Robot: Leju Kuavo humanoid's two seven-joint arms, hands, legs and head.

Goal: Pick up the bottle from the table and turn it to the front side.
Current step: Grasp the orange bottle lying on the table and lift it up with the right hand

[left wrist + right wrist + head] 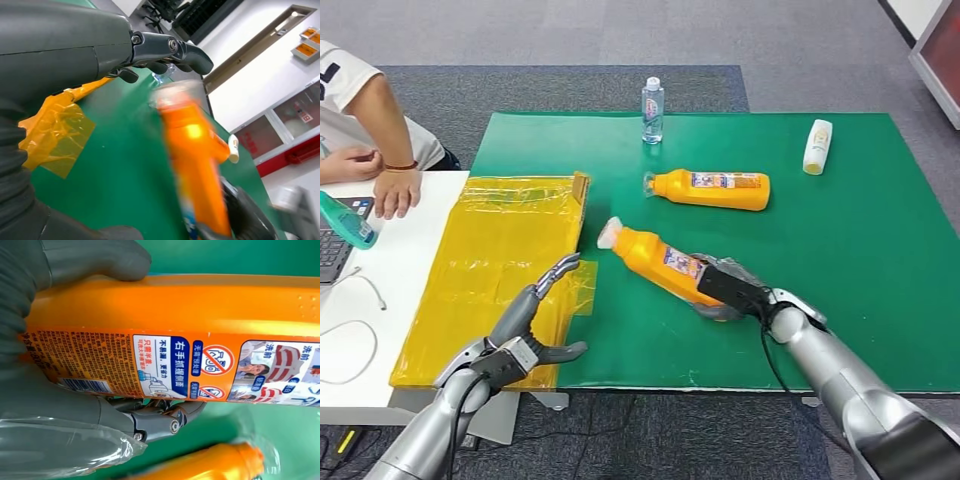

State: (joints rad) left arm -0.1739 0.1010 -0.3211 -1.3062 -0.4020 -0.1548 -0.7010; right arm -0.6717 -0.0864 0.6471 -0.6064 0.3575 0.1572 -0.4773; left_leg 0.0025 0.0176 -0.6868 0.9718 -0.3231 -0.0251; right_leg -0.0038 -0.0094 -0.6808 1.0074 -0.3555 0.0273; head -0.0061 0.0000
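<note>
From the head view, a green mat [848, 280] covers the table, and the right hand [727, 290] has its fingers wrapped around the base end of an orange bottle [652, 255], which is held up off the mat with its pale cap pointing up and to the left toward a sheet of yellow film [493, 270]. A second orange bottle [712, 189] lies on its side just beyond it, apart from it; a small clear water bottle [653, 108] stands upright at the mat's far edge, and a little white bottle [817, 146] lies well off to the right. The left hand [527, 335] hovers over the near edge of the yellow film with its fingers spread and nothing in them. At the left, a person's hand [395, 190] rests on a white table [388, 290]. Seen from the left wrist, the left hand's dark fingers [170, 50] reach out wide above the green mat, with the orange bottle blurred just ahead of them. Close behind the right hand, the thick grey thumb [94, 260] presses one side of the orange bottle and darker fingers [162, 420] curl under the other, its printed label facing the camera, while the second orange bottle shows beneath on the mat.
</note>
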